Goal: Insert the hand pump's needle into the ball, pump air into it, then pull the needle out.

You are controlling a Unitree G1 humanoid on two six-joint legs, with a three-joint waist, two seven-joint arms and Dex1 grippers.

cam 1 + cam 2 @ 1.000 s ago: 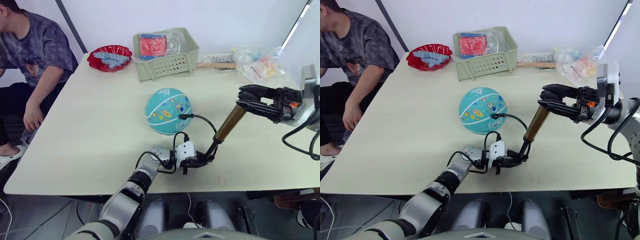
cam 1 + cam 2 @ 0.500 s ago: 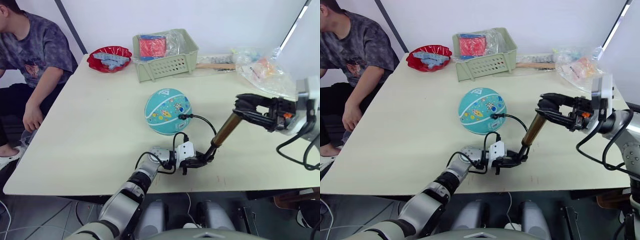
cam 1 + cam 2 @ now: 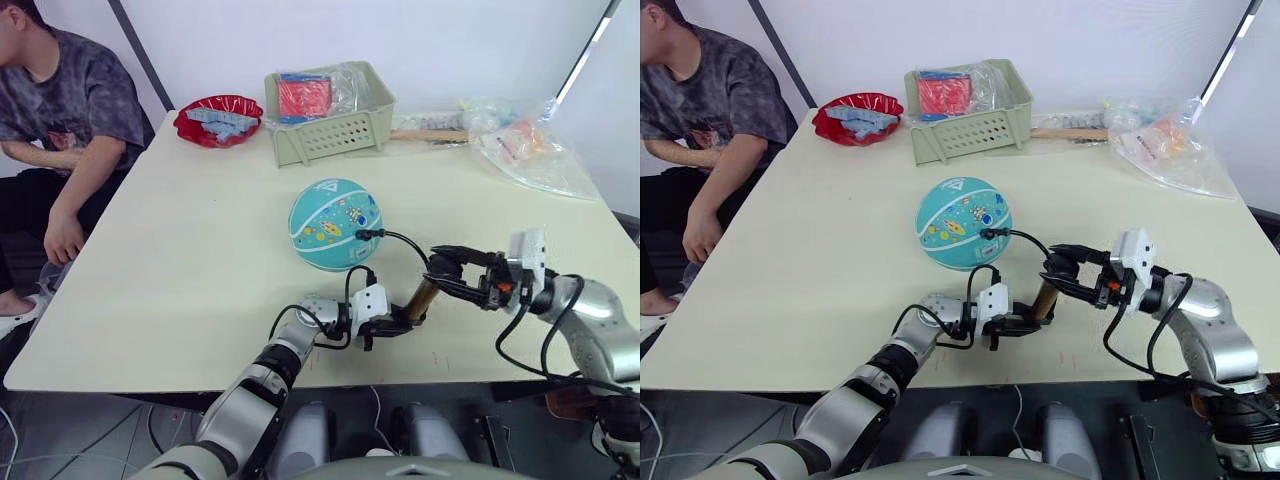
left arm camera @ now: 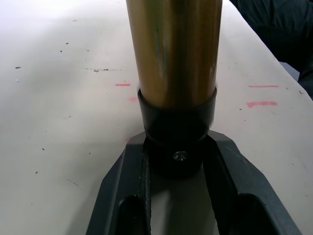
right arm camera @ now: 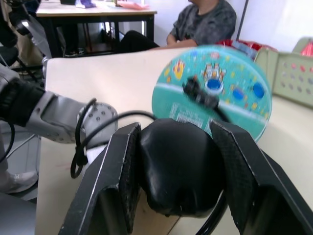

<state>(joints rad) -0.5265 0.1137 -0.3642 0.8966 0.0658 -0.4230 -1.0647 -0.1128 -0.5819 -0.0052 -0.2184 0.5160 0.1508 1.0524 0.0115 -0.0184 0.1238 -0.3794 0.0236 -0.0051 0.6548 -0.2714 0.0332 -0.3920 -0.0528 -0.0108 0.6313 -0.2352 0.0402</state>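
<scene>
Currently left gripper (image 3: 400, 322) clamps the hand pump (image 3: 421, 299) base on the worktop (image 3: 200, 250); right gripper (image 3: 447, 270) grips its handle. Needle (image 3: 361, 235) sits in ball (image 3: 336, 223). Risk: an off-axis stroke tugs the hose, rolling the ball or bending the needle.

Left arm reaches forward low over the table, left gripper (image 3: 398, 323) closed on the black base cap of the hand pump (image 3: 421, 299). Right arm bent inward from the right, wrist level; right gripper (image 3: 447, 271) clamps the pump's black handle (image 5: 181, 166) between both fingers.
</scene>
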